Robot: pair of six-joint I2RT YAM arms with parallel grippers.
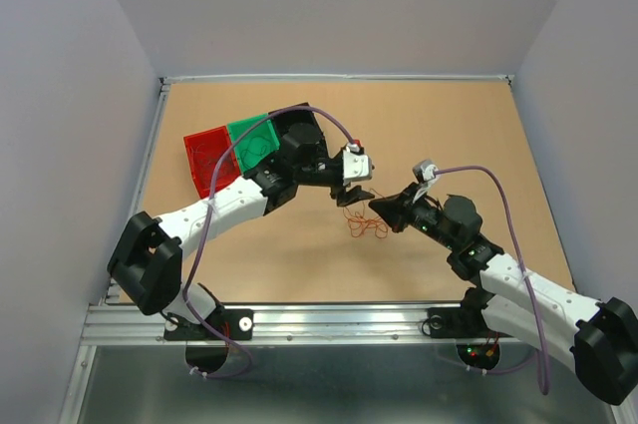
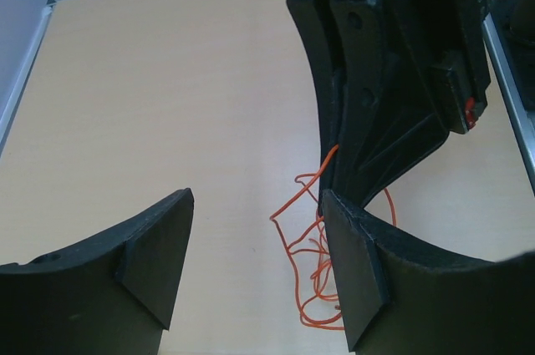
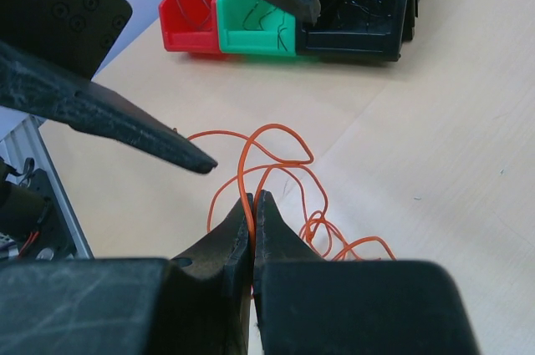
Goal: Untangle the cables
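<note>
- Three bins stand side by side at the far left of the table [image 1: 449, 125]: a red bin [image 3: 188, 17], a green bin [image 3: 251, 25] and a black bin [image 3: 359, 4]; each holds a few thin loose wires
- The cables [image 3: 276, 163] are an orange clump of loops on the table between the grippers, well apart from the bins
- The clump has no clear long axis; its strands trail loosely from the pinch point toward the near edge
- The right gripper [image 3: 253, 200] is clenched on one orange strand
- The left gripper [image 2: 257, 205] is released, with jaws spread; one finger is just beside the clump
</note>
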